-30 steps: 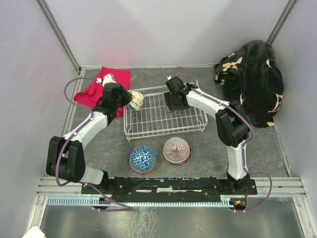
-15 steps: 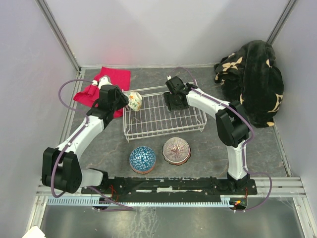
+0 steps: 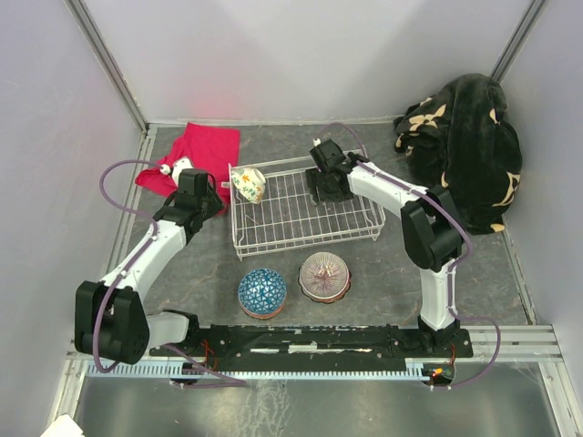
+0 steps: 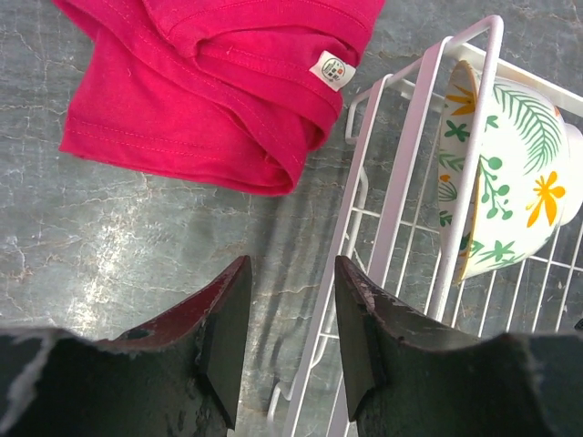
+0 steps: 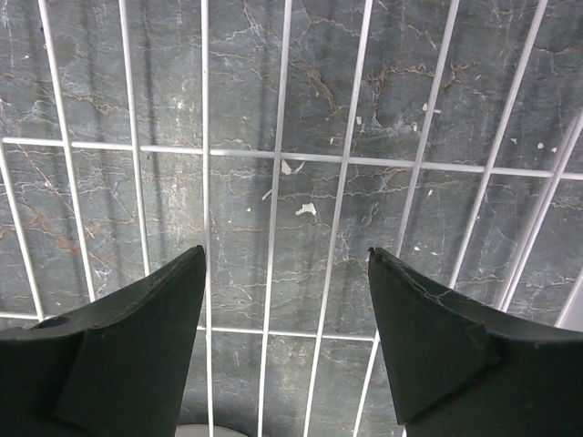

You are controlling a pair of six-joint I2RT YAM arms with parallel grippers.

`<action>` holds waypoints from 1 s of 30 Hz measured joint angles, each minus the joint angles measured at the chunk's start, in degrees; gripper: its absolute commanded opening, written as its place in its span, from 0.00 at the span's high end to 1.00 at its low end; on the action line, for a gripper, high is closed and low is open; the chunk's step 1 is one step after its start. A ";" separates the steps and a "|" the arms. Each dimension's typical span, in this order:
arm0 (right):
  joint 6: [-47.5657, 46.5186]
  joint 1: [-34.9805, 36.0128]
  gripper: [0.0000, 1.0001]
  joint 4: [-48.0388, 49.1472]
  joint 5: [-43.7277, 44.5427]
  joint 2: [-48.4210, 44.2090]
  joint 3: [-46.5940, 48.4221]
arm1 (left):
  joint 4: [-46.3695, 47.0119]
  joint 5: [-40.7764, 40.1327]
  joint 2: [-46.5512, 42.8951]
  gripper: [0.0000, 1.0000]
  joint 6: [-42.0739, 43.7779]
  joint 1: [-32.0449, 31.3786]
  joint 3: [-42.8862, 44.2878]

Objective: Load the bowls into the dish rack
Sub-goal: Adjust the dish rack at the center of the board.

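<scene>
Wire dish rack (image 3: 305,244) held only your leafy bowl (image 3: 248,185) (left claw (image 4: 290,300) and right claw (image 5: 287,273) both spread, empty); blue bowl (image 3: 262,291) and pink bowl (image 3: 324,276) sat on the bench (image 3: 383,273).

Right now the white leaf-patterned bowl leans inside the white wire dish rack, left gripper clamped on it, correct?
No. The left wrist view shows the left gripper open, apart from the white leaf-patterned bowl, which does lean inside the dish rack.
</scene>
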 measured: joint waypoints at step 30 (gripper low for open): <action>0.22 -2.08 0.15 0.61 2.99 -5.20 -3.74 | 2.10 8.87 -17.75 0.47 -0.04 -2.95 -8.13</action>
